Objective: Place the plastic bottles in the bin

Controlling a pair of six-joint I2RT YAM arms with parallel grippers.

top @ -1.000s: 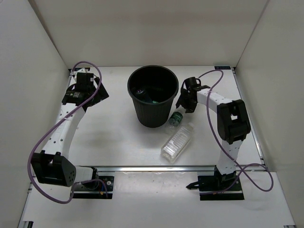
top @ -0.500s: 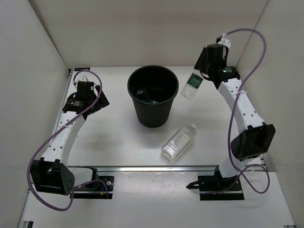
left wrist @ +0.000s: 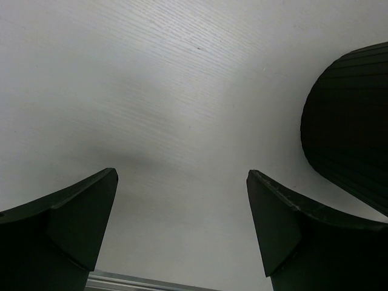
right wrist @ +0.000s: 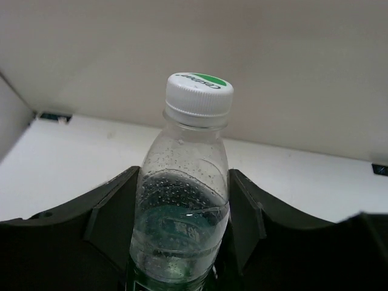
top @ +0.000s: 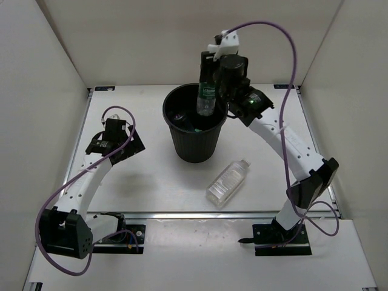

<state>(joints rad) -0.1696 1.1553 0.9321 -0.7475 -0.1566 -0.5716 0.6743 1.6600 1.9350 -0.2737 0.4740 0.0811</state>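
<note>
Holding the clear, dark-green-labelled plastic bottle (top: pixel 207 98) upright over the tall round black plastic bin (top: pixel 194 145), right gripper (top: pixel 210 85) sits near the rim facing the table's far-left corner; a drop may clip it.
Left wrist: left gripper (left wrist: pixel 182 188) wide, empty.
Right wrist: jaws pinch the rounded body; it could slip early.

Nothing legible
The bottle (right wrist: pixel 180 206) has green lettering on its white cap (right wrist: pixel 199 92) and a printed label (top: pixel 207 92), both unreadable.

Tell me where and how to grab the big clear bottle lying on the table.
I'd grip the big clear bottle across its ribbed middle, coming down from above: it lies on its side, diagonal, cap toward the far right, both long sides free.
</note>
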